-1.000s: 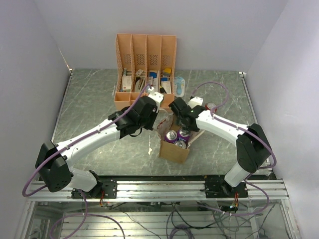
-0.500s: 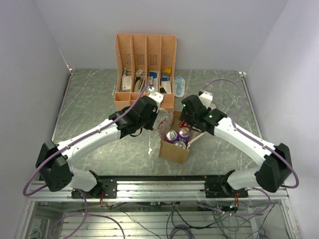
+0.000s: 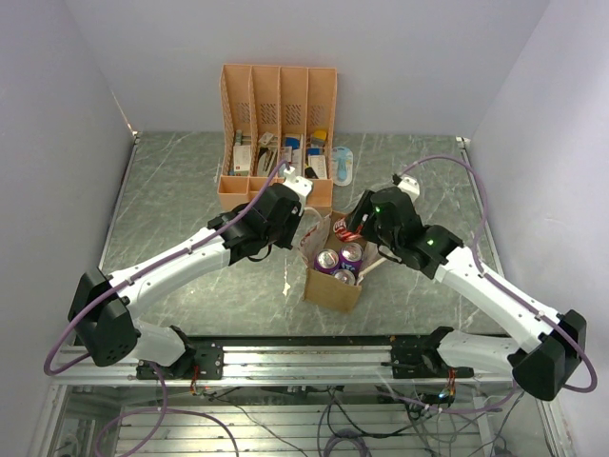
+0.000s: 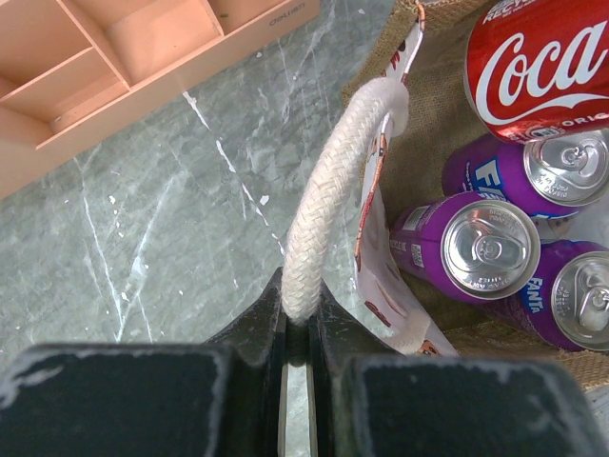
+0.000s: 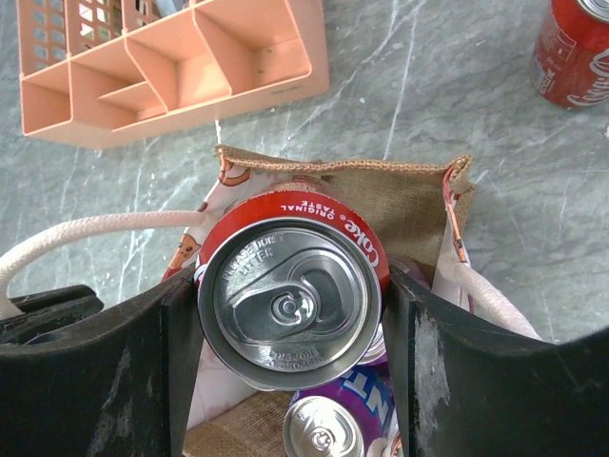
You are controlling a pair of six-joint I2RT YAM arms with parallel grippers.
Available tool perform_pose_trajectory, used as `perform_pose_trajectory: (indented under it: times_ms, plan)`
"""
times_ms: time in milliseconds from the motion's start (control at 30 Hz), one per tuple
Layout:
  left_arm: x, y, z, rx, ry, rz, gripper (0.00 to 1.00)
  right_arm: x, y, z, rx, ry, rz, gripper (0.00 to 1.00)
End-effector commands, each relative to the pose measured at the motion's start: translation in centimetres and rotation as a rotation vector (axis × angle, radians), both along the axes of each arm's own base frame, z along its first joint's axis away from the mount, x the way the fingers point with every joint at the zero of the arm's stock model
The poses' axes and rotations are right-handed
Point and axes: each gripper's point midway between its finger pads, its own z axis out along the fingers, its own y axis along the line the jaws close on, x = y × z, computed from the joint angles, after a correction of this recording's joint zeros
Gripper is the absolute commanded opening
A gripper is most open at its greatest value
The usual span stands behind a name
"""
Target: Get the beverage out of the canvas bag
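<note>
Starting nearest the near edge of the worktop [image 3: 181,209], you have the canvas bag [image 3: 333,290] standing upright about midway between the left and right edges, its mouth open. Your left end effector [image 4: 297,328] is clamped on the bag's whitish rope handle [image 4: 328,190]; I judge that pinch is there to hold the bag down and its mouth apart while a drink comes out. Three purple cans [image 4: 485,249] sit inside. Over the mouth, your right end effector [image 3: 348,228] grips a red cola can [image 5: 285,300] by its sides, tilted, above the purple ones and apparently clear of the rim. Beyond the bag toward the right edge, a second red can [image 5: 576,52] stands on the worktop. At the far edge sits the salmon organizer [image 3: 278,105].
</note>
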Motion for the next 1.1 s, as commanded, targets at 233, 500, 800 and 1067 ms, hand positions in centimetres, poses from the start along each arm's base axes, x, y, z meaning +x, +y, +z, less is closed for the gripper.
perform_pose_trajectory:
  times_ms: [233, 500, 800, 1067]
  plan:
    - [0.9, 0.4, 1.0, 0.012, -0.024, 0.017, 0.07, 1.5, 0.7, 8.1, 0.09, -0.228, 0.042, 0.0]
    - [0.9, 0.4, 1.0, 0.012, -0.028, 0.019, 0.07, 3.3, -2.5, 14.5, -0.004, -0.434, -0.089, 0.0]
    - [0.9, 0.2, 0.6, 0.018, -0.013, 0.015, 0.07, 5.8, -8.5, 16.5, -0.271, -0.525, -0.403, 0.0]
    - [0.9, 0.2, 0.4, 0.021, -0.011, 0.014, 0.07, 10.8, -16.6, 14.4, -0.263, -0.422, -0.702, 0.0]
